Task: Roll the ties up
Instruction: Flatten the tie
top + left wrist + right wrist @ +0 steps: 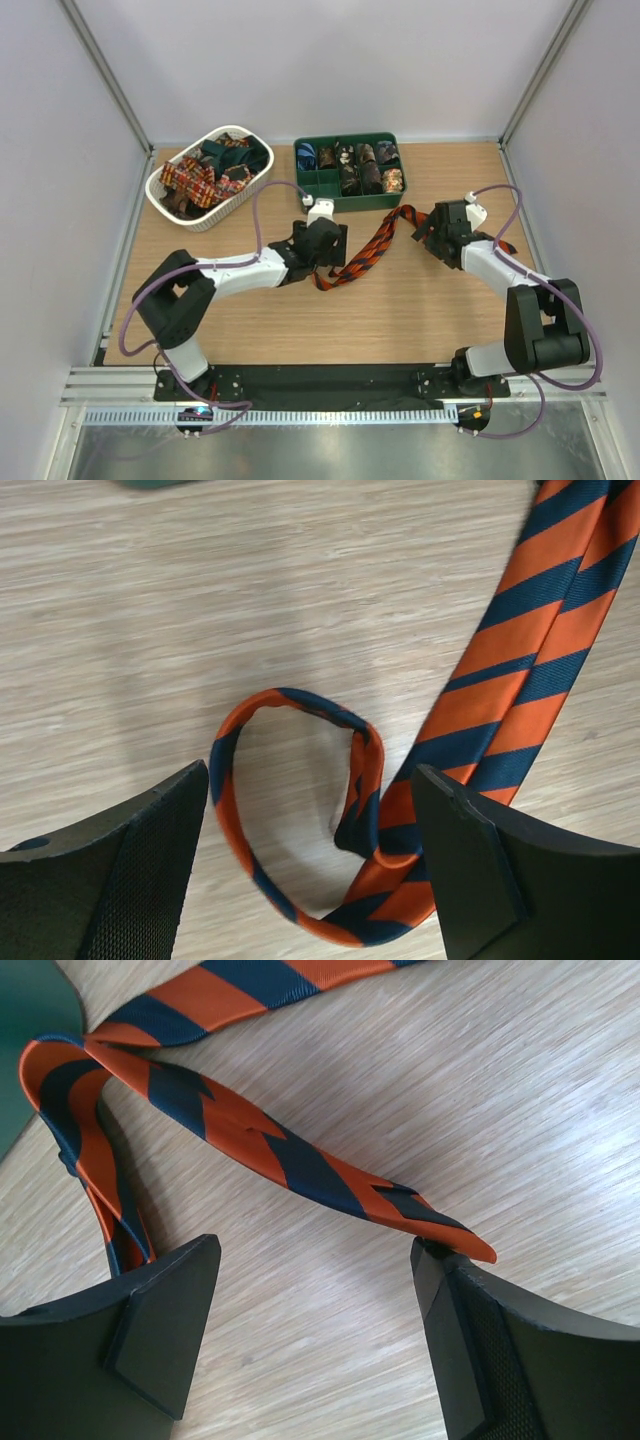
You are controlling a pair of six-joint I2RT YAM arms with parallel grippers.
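The orange-and-dark-striped tie [372, 250] lies slanted on the table between my two grippers. In the left wrist view the tie [520, 650] ends in a loose open loop [235, 830] standing on edge on the wood. My left gripper [310, 865] is open, with the loop between its fingers and the right finger [500, 880] over the tie's band. In the right wrist view the tie [250, 1130] is folded back on itself, and its pointed tip [455, 1235] rests against my right finger. My right gripper [315, 1335] is open with bare wood between its fingers.
A white slotted basket [154, 186] at the back left holds several loose ties, red plaid and dark green among them. A green compartment tray [345, 205] at the back middle holds several rolled ties; its edge shows in the right wrist view [25, 1030]. Grey walls enclose the table.
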